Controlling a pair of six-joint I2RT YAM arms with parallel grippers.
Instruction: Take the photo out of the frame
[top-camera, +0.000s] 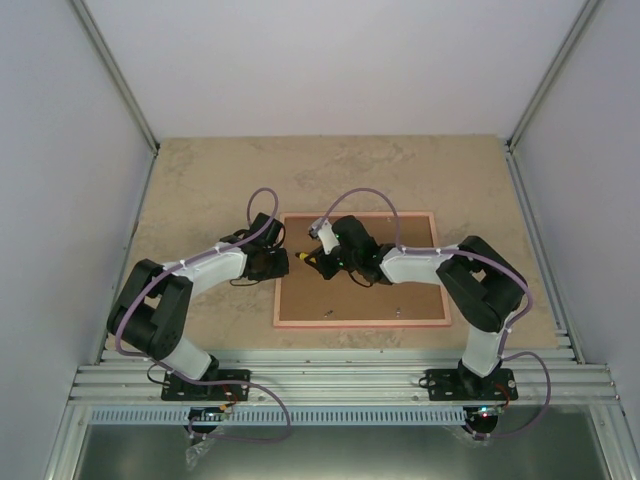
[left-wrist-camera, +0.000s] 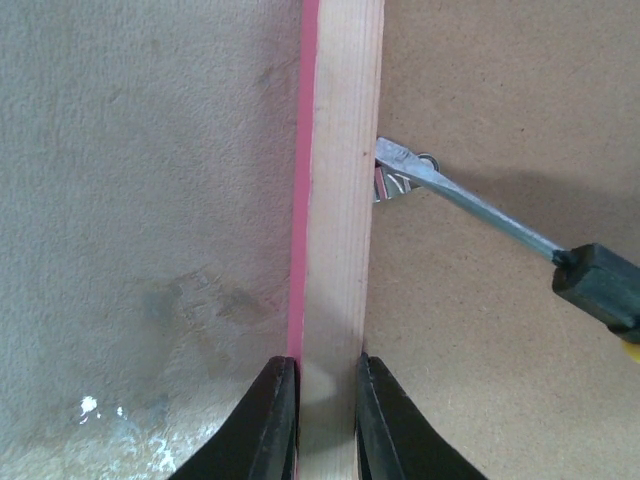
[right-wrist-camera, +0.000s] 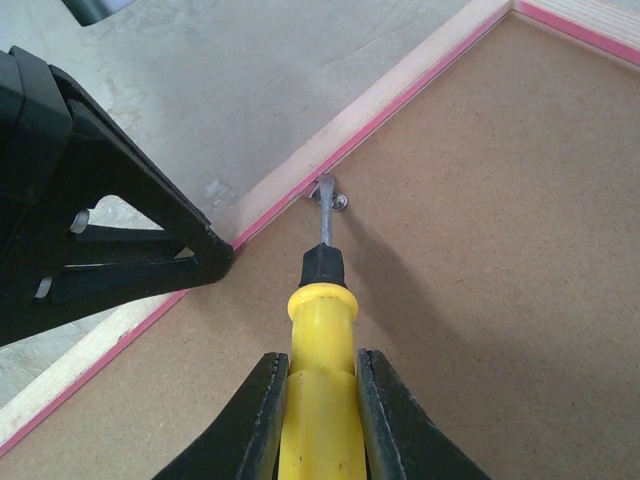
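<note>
My left gripper (left-wrist-camera: 325, 375) pins the frame (left-wrist-camera: 340, 150) at its left edge; right gripper (right-wrist-camera: 320, 360) grasps the screwdriver (right-wrist-camera: 322, 300) — turn the tab (right-wrist-camera: 335, 195) slowly.

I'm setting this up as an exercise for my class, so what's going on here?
The pink frame lies face down on the table, brown backing board up. The left gripper clamps the frame's left rail. The right gripper holds a yellow-handled screwdriver, its tip at a metal tab by that rail. The board is not yet lifted out.
</note>
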